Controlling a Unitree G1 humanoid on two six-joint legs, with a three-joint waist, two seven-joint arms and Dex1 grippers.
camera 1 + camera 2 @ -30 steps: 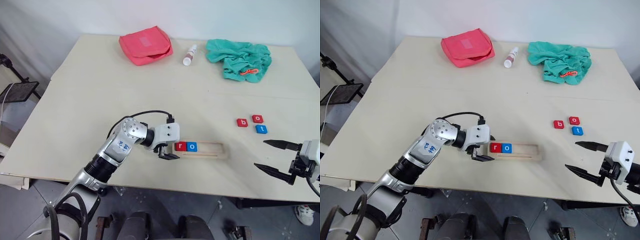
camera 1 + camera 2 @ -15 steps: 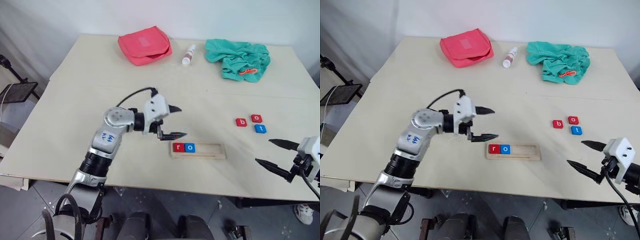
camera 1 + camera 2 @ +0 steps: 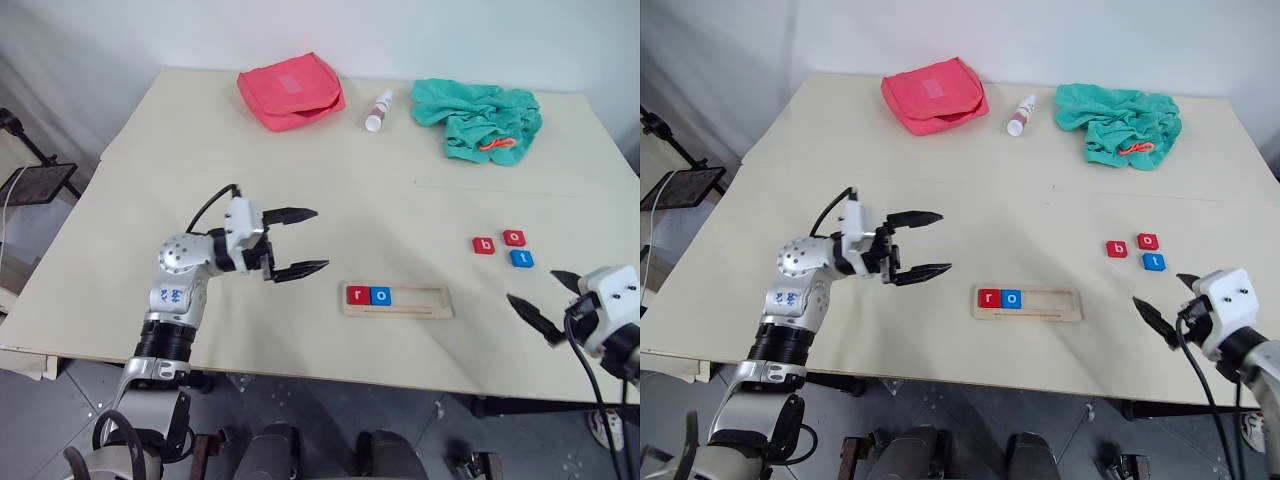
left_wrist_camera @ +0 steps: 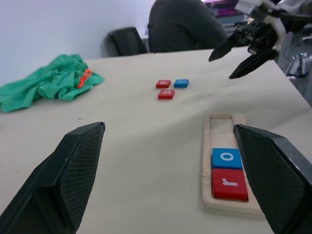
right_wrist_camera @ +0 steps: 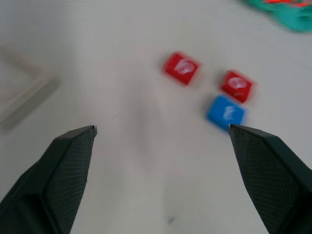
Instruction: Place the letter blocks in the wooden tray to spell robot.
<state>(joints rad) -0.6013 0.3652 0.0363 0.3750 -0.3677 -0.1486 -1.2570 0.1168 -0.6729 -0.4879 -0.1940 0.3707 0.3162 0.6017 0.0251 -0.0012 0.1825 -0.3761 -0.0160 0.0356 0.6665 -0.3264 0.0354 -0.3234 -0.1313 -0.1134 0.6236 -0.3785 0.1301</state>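
Note:
The wooden tray [image 3: 420,302] lies near the table's front edge. A red r block [image 3: 357,295] and a blue o block [image 3: 380,295] sit side by side at its left end, and the rest of the groove is bare. To its right, three loose blocks lie on the table: red b [image 3: 484,245], red o [image 3: 514,237] and blue t [image 3: 521,258]. My left gripper [image 3: 320,238] hovers open and empty to the left of the tray, pointing right. My right gripper [image 3: 532,287] is open and empty, just in front of the loose blocks.
At the back of the table lie a red pouch [image 3: 291,90], a small white bottle [image 3: 379,110] and a crumpled green cloth [image 3: 480,118] with an orange item [image 3: 497,145] on it. A person in dark clothes [image 4: 185,24] sits beyond the table's right end.
My left gripper has lifted off the tray's left end and drawn back to the left, swinging to point right. My right gripper has turned toward the loose blocks. The blocks have not moved.

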